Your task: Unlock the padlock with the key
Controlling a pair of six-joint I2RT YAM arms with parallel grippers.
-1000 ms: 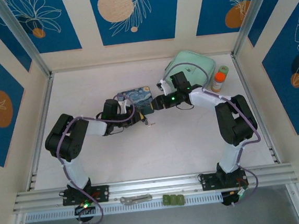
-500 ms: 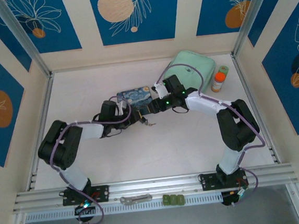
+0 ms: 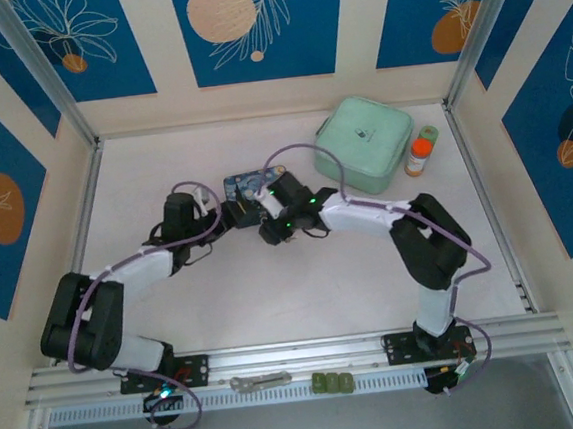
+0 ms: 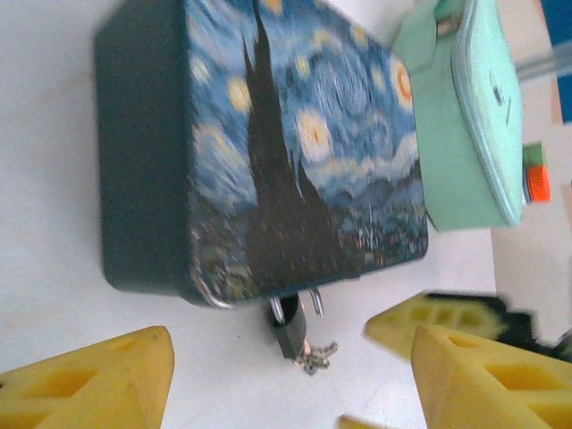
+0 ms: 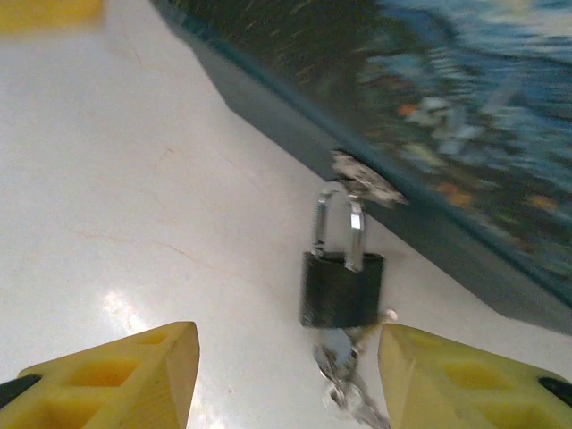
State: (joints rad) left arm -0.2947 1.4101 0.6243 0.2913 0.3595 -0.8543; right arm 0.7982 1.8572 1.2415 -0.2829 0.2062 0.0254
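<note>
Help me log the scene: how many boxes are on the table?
2. The dark blue starry-night painted tin sits mid-table; the mint-green rounded square case lies at the back right. Smaller ones could be hidden under the arms.

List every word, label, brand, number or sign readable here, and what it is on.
Nothing legible in these views.
The mint green case: small dark mark on the lid, too small to read.
The orange bottle: any label is too small to read.
The painted tin: picture only, no words seen.
The padlock: blurred, no marking readable.
</note>
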